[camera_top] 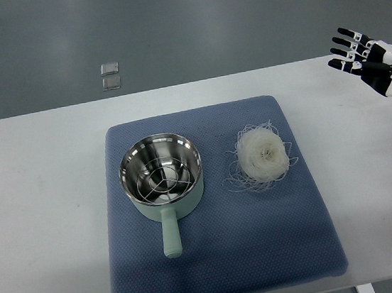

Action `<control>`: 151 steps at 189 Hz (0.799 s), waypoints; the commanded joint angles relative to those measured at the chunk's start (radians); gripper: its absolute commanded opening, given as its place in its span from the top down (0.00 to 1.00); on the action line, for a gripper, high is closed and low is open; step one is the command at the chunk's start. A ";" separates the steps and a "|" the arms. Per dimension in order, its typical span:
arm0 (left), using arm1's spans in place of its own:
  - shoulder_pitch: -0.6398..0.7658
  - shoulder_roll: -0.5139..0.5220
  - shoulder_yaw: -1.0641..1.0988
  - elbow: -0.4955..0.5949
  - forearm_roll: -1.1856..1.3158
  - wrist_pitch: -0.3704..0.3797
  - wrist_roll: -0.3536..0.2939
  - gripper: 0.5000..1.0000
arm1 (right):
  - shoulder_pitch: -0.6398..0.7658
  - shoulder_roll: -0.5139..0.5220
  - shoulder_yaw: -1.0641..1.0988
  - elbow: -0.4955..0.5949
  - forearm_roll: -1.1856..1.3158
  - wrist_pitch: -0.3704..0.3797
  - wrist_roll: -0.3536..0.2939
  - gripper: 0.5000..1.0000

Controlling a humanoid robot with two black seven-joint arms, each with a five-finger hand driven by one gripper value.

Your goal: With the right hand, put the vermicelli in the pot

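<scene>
I have the right hand [368,61] up at the right edge of my view, over the far right corner of the bench [46,208]. Its fingers [347,46] are spread and a little apart from one another, pointing away toward the left, and they hold nothing.

The vermicelli [261,156] lies well to the left of the hand and nearer to me, a loose white nest with stray strands curling out round it. It sits on the blue mat [224,257], on the side of the mat closest to the hand, and nothing touches it.

The pot [160,172] stands farther left again on the same mat, beside the vermicelli but apart from it. It is pale green outside and steel inside, with a wire rack [161,179] in the bottom, and its handle [171,237] points toward me.

Beyond the bench, on the grey floor [202,24], I see two small clear squares [110,76].
</scene>
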 commanded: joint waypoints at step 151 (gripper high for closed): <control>-0.001 0.000 -0.004 0.000 -0.004 -0.003 0.000 0.00 | 0.014 -0.030 -0.015 0.014 -0.041 0.125 -0.001 0.14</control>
